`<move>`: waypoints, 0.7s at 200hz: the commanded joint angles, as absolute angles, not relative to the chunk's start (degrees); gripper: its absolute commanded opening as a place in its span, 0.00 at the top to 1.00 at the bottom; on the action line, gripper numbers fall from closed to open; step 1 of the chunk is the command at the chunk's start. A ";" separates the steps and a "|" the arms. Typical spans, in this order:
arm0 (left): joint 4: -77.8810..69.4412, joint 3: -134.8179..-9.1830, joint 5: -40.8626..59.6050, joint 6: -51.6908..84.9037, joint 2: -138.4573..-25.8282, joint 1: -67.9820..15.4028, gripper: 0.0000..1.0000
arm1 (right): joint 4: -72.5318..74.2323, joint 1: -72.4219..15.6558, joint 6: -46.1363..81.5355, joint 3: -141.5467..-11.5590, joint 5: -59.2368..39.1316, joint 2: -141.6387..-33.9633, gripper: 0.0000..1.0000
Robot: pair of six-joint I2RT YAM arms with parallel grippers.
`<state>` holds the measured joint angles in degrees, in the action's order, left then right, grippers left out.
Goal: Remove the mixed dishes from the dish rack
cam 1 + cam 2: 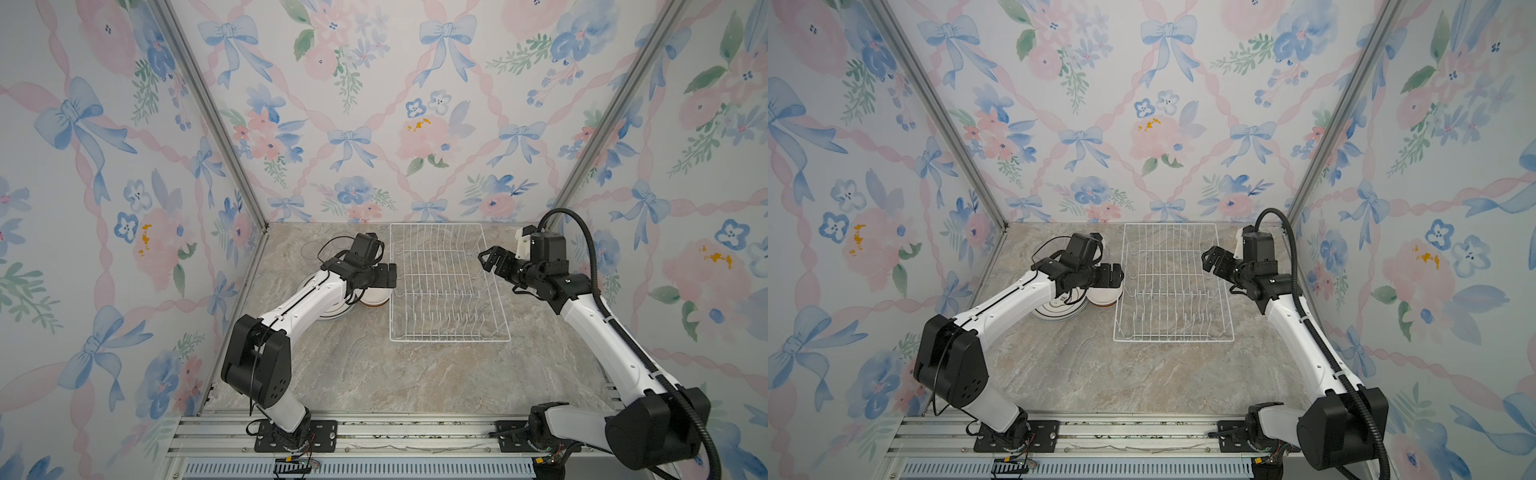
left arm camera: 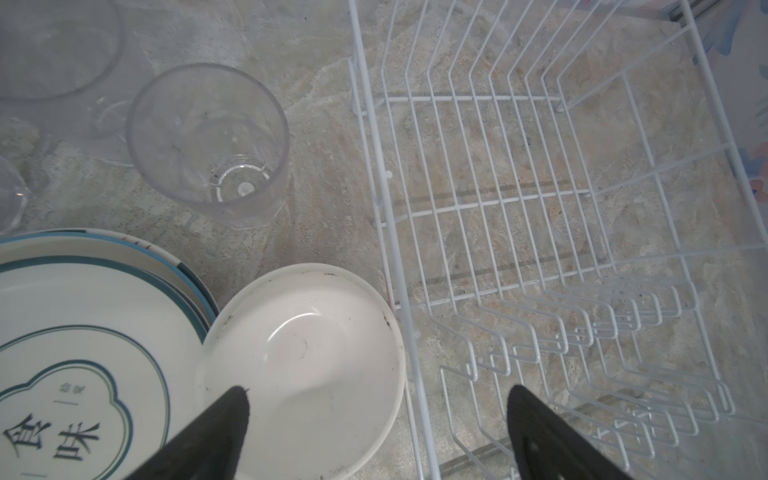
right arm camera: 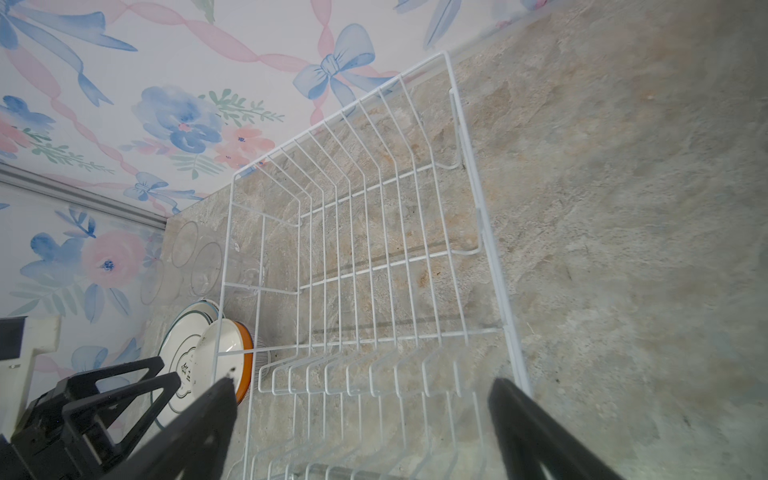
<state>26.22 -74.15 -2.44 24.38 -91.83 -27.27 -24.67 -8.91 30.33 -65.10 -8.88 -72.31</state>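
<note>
The white wire dish rack (image 1: 450, 340) (image 1: 1173, 340) (image 2: 386, 208) (image 3: 482, 212) stands at the back middle with no dishes in it. Left of it on the counter lie a stack of painted white plates (image 1: 332, 314) (image 1: 1059, 312) (image 2: 75, 332) (image 3: 183, 353), an orange bowl (image 1: 376, 298) (image 1: 1104, 296) (image 2: 307, 353) (image 3: 224, 345) with a white inside, and clear tumblers (image 2: 208, 141) (image 3: 208, 262). My left gripper (image 1: 388, 276) (image 1: 1117, 276) (image 2: 379, 395) hangs open and empty above the bowl's rim and the rack's left edge. My right gripper (image 1: 486, 257) (image 1: 1208, 257) (image 3: 365, 386) is open and empty over the rack's right side.
A pale ribbed band (image 3: 262, 355) shows below the orange of the bowl against the rack. More clear glassware (image 2: 54, 50) (image 1: 311, 249) stands behind the plates near the left wall. Floral walls enclose the marble counter (image 1: 395, 374) on three sides.
</note>
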 commanded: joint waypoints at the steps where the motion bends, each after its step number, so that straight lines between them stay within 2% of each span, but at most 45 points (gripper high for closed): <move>1: 23.99 -74.93 -12.47 21.04 -88.29 -25.81 0.02 | -25.74 -7.93 26.59 -63.58 -2.91 -70.35 0.03; 25: 13.73 -67.35 -24.29 17.56 -84.20 -23.96 0.02 | -20.87 -7.52 22.46 -60.66 10.59 -68.96 0.03; 50: -2.37 -55.21 -23.08 17.82 -77.68 -18.04 0.02 | -14.12 -6.94 19.38 -55.46 23.64 -66.59 0.03; 67: -11.95 -48.27 -23.64 16.75 -74.19 -15.10 0.02 | -5.75 -6.43 16.40 -49.06 26.48 -64.55 0.03; 104: -21.69 -38.53 -27.09 12.49 -72.57 -11.52 0.02 | 6.11 -6.33 16.13 -37.51 34.36 -61.10 0.03; 140: -38.18 -27.89 -20.78 10.11 -73.07 -8.87 0.02 | 11.44 -6.33 16.77 -31.28 39.08 -61.43 0.03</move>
<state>-24.43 -32.84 -23.92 13.10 -73.14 -10.26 3.79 -6.68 17.32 -33.63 32.67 -61.60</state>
